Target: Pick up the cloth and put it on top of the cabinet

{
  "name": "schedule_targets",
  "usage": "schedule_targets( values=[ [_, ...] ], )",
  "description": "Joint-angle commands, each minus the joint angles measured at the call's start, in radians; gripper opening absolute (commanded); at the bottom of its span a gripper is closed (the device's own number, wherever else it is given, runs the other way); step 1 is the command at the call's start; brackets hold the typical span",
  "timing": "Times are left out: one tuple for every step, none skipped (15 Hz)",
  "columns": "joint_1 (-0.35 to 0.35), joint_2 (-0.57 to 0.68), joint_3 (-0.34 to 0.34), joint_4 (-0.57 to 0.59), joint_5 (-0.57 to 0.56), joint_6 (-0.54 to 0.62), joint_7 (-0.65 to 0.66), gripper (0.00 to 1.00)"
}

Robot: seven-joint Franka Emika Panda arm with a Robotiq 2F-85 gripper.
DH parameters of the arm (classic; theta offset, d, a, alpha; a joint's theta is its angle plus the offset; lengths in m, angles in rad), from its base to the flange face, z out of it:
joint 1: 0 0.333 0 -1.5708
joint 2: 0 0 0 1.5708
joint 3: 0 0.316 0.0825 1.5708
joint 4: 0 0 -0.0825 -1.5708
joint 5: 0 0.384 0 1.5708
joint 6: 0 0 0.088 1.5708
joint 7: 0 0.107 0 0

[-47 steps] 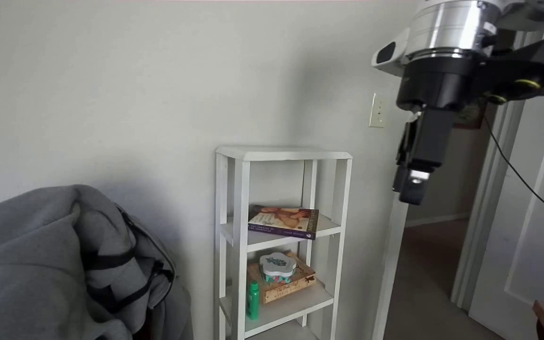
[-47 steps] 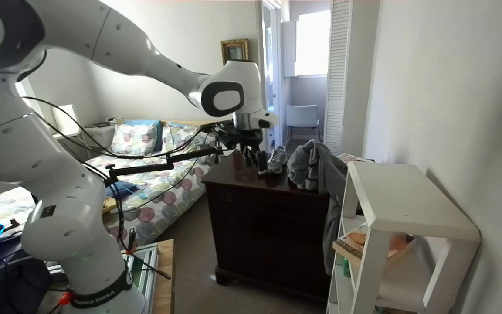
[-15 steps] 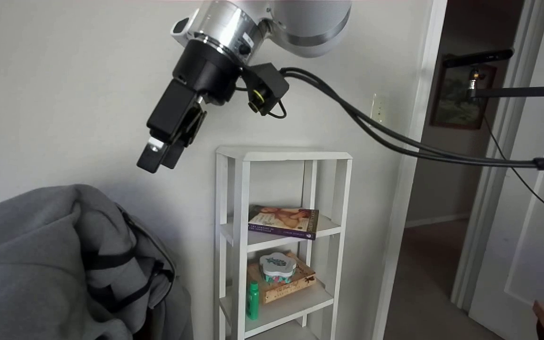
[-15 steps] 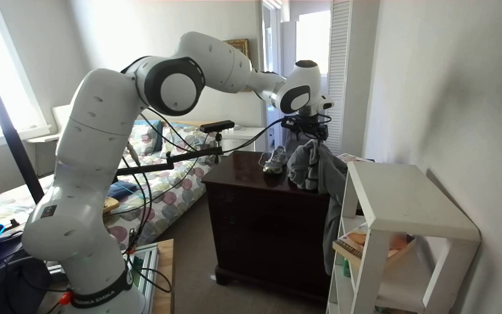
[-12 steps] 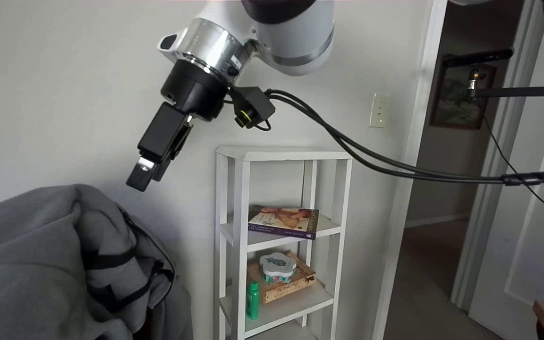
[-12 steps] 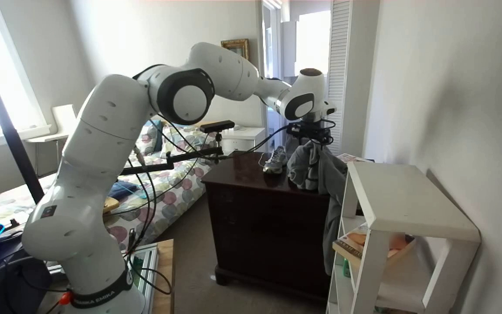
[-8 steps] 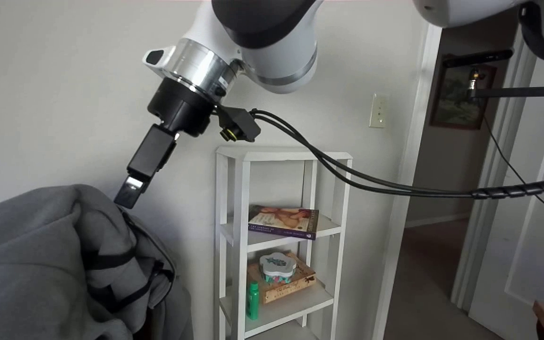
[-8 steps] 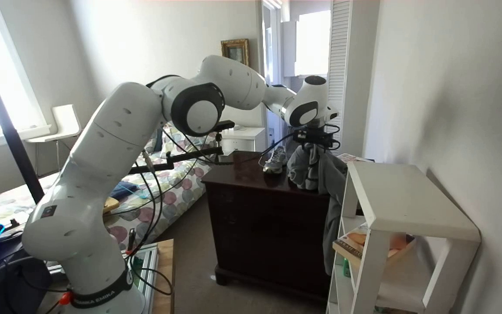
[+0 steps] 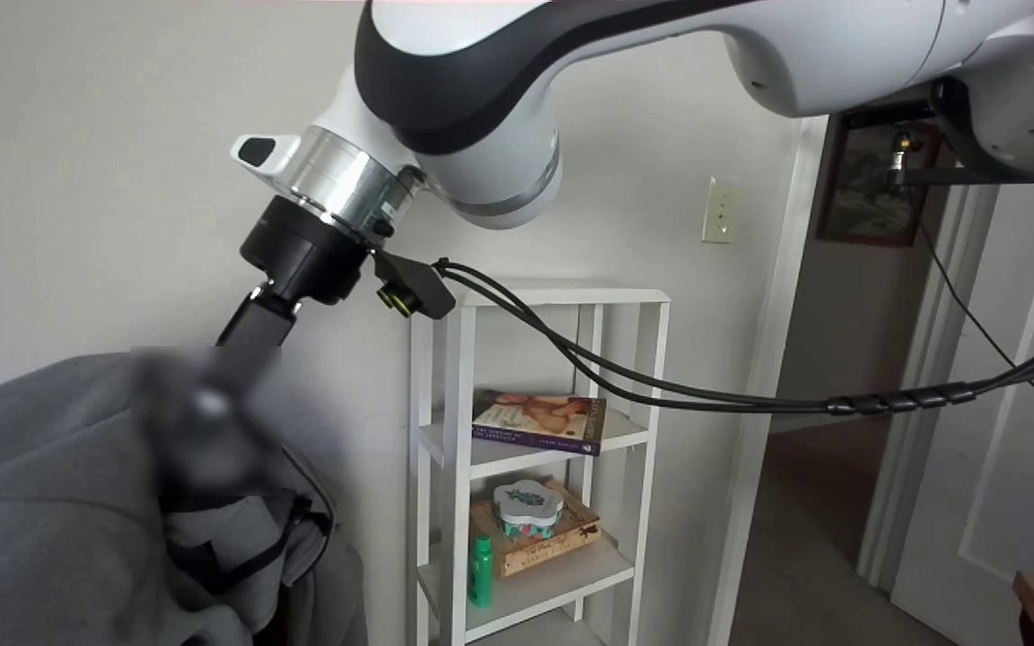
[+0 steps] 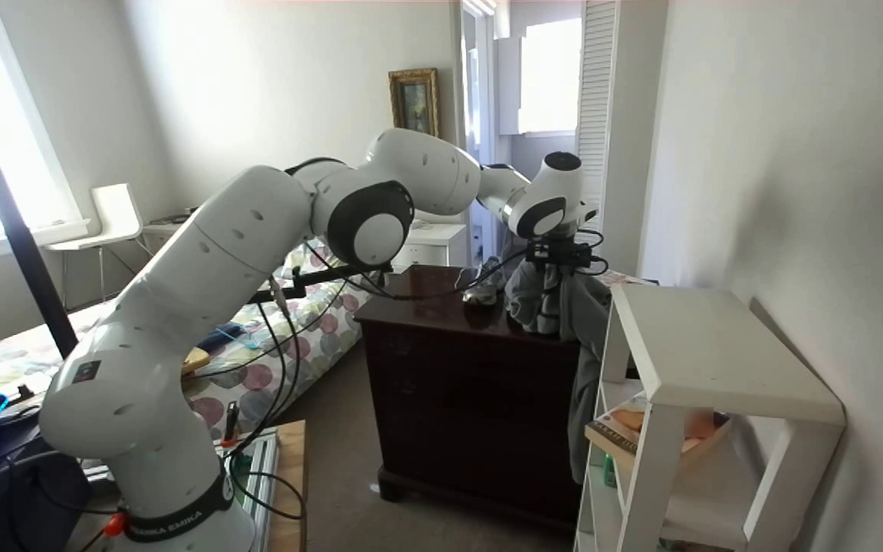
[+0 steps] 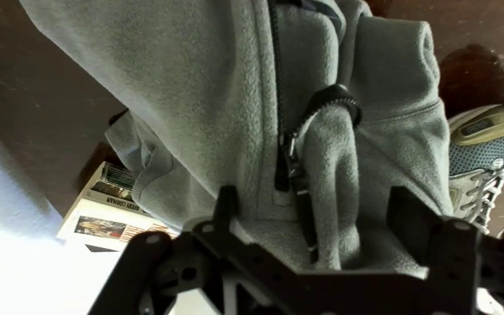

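Observation:
The cloth is a grey fleece garment with a black zipper (image 9: 41, 502), heaped on a dark wooden dresser (image 10: 472, 414) and hanging over its side. It also shows in an exterior view (image 10: 591, 322) and fills much of the wrist view (image 11: 199, 96). A white open shelf unit (image 10: 725, 345) stands beside the dresser; its top also shows in an exterior view (image 9: 562, 294). My gripper (image 11: 313, 197) is open, its fingers on either side of an upright fold with the zipper. In an exterior view the gripper (image 9: 203, 440) is blurred at the cloth. I cannot tell whether the fingers touch it.
A grey shoe (image 11: 484, 162) lies close beside the cloth, and books (image 11: 112, 214) lie on its other side. The shelves hold a book (image 9: 539, 420), a flower-shaped tin (image 9: 528, 504) and a green bottle (image 9: 481, 571). A wall runs behind the shelf unit.
The arm has swung over to the grey cloth and come down, so the gripper has gone from one side of the cloth to its folds. The cloth has not visibly moved.

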Motion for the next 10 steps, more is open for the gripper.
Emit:
schedule_targets(
  values=[
    [0.013, 0.086, 0.018, 0.107, -0.001, -0.018, -0.043, 0.59],
    [0.014, 0.099, 0.019, 0.117, 0.002, -0.018, -0.046, 0.5],
    [0.016, 0.111, 0.022, 0.128, 0.004, -0.016, -0.048, 0.44],
    [0.017, 0.12, 0.023, 0.137, 0.005, -0.014, -0.047, 0.36],
    [0.016, 0.129, 0.029, 0.149, 0.01, -0.01, -0.048, 0.3],
    [0.015, 0.133, 0.034, 0.159, 0.014, -0.01, -0.044, 0.22],
    [0.013, 0.138, 0.04, 0.171, 0.019, -0.005, -0.039, 0.16],
    [0.011, 0.139, 0.045, 0.181, 0.023, 0.0, -0.04, 0.08],
    [0.009, 0.136, 0.052, 0.191, 0.029, 0.002, -0.036, 0.02],
    [0.008, 0.129, 0.054, 0.199, 0.03, 0.007, -0.03, 0.0]
  ],
)
